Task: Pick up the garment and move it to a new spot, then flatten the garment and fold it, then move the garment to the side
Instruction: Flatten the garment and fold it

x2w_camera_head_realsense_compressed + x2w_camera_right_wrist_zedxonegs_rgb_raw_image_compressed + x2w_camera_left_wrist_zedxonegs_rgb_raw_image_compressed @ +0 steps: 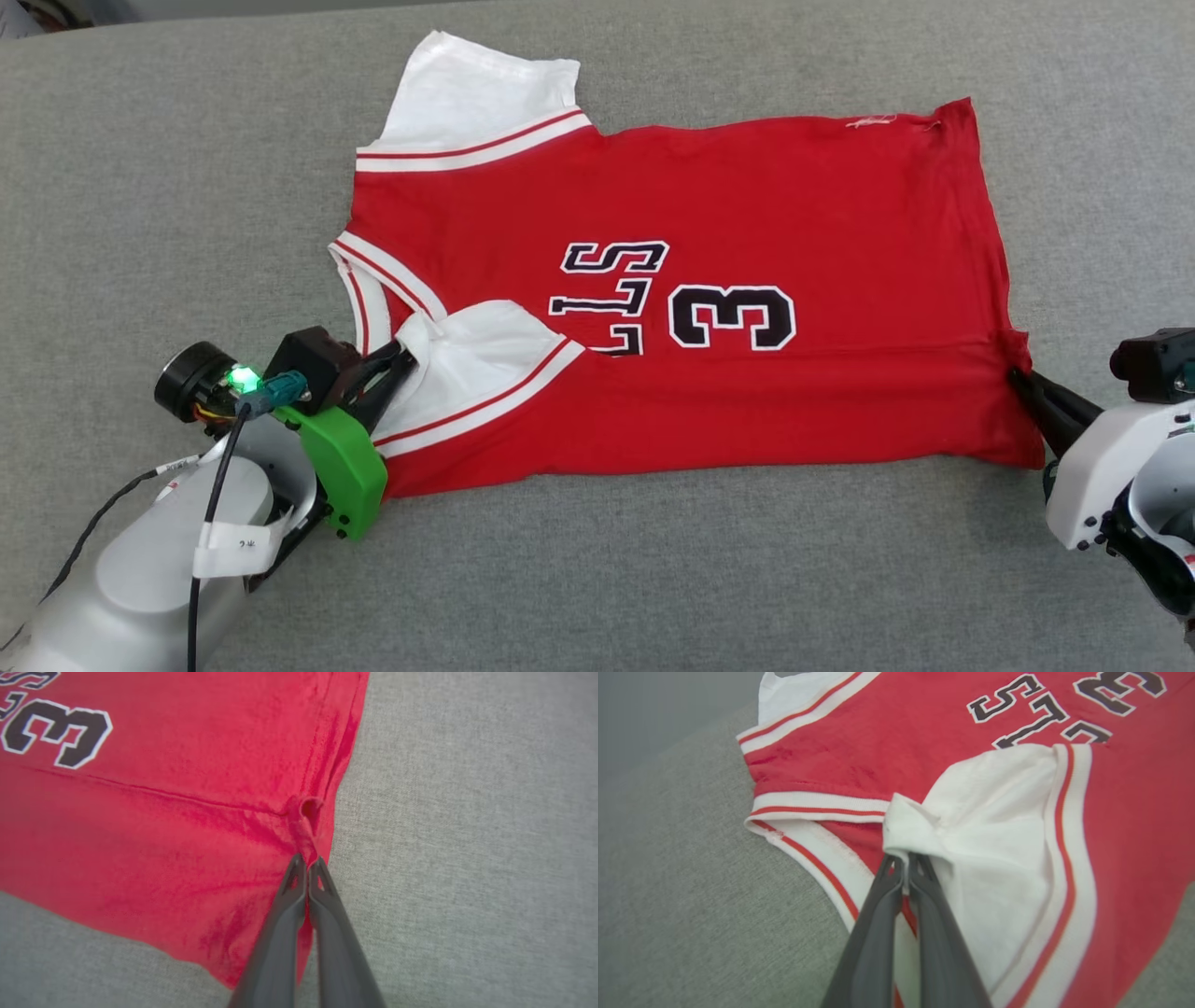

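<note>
The garment point(709, 215), a red jersey with white sleeves and a black number 3, lies spread on the grey cloth surface, collar to the left. Its near edge is folded over onto the front, with the near white sleeve point(994, 826) lying on the red chest. My left gripper point(403, 355) is shut on that sleeve's corner beside the striped collar point(817, 812), as the left wrist view point(903, 858) shows close up. My right gripper point(1016, 375) is shut on a pinch of the red hem edge point(310, 812) at the garment's right side.
Grey fabric surface point(653, 579) stretches all around the garment, with bare room in front of it and to both sides. The far white sleeve point(481, 93) points toward the back edge.
</note>
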Available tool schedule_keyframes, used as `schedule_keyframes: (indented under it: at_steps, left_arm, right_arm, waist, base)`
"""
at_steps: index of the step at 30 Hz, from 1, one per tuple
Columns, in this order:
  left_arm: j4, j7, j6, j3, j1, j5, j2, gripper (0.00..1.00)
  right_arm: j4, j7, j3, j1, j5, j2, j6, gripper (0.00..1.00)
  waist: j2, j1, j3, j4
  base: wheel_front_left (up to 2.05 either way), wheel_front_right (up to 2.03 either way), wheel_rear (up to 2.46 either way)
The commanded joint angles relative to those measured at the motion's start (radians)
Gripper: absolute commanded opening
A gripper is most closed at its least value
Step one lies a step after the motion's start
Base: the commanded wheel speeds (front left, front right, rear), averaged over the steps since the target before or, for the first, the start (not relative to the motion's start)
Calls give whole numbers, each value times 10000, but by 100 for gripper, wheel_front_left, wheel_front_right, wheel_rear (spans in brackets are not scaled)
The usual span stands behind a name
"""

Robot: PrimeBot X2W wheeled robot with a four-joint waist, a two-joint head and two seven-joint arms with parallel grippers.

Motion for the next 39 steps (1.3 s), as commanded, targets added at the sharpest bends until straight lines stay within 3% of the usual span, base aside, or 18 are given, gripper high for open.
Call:
schedule_keyframes:
  at_steps: [1, 8, 9, 10, 11, 18, 22, 31, 34, 39]
  left_arm:
    - [217, -121, -25, -167, -263, -180, -69, 0]
    - [1208, -474, -27, -1211, -632, -929, -254, 0]
    - [1429, -571, -27, -1315, -678, -1124, -317, 45]
    - [1500, -616, -27, -1321, -712, -1156, -319, 96]
    - [1562, -662, -27, -1301, -743, -1194, -309, 100]
    - [871, -727, -28, -759, -894, -1551, 314, 100]
    - [101, 80, -28, -890, -1047, -2092, 778, 100]
    - [-1896, 3962, -28, -1418, -1608, -4701, 1530, 100]
    - [-2025, 5549, -28, -1620, -1806, -5544, 1590, 100]
    - [-1864, 6999, 53, -1982, -2016, -6038, 1373, 100]
  right_arm:
    - [184, -89, 123, -255, 54, 63, -6, 0]
    - [907, -361, 825, -653, 301, 91, -6, 0]
    - [1025, -546, 836, -666, 368, 62, -6, 29]
    - [1052, -644, 825, -663, 378, 42, -6, 46]
    - [1042, -772, 813, -652, 368, 7, -6, 100]
    - [95, -1654, -168, 211, 236, -195, -6, 100]
    - [-467, -1494, -575, 719, -41, -259, -6, 100]
    - [-1342, -833, -1167, 1327, -492, 30, -6, 100]
    - [-1461, -692, -1268, 1405, -582, 152, -6, 100]
    - [-1543, -569, -1301, 1386, -650, 326, -6, 100]
  waist:
    - [0, 0, 253, -101]
    - [0, 0, 266, -70]
    - [0, 0, 143, -41]
    - [0, 0, 74, -23]
    - [0, 0, -12, 1]
    - [0, 0, -894, 375]
    - [0, 0, -1202, 499]
    - [0, 0, -1590, 721]
    - [0, 0, -1642, 750]
    - [0, 0, -1615, 721]
  base:
    - [0, 0, 0]
    - [0, 0, 0]
    - [0, 0, 0]
    - [0, 0, 0]
    - [0, 0, 0]
    - [0, 0, 0]
    - [0, 0, 0]
    - [0, 0, 0]
    - [0, 0, 0]
    - [0, 0, 0]
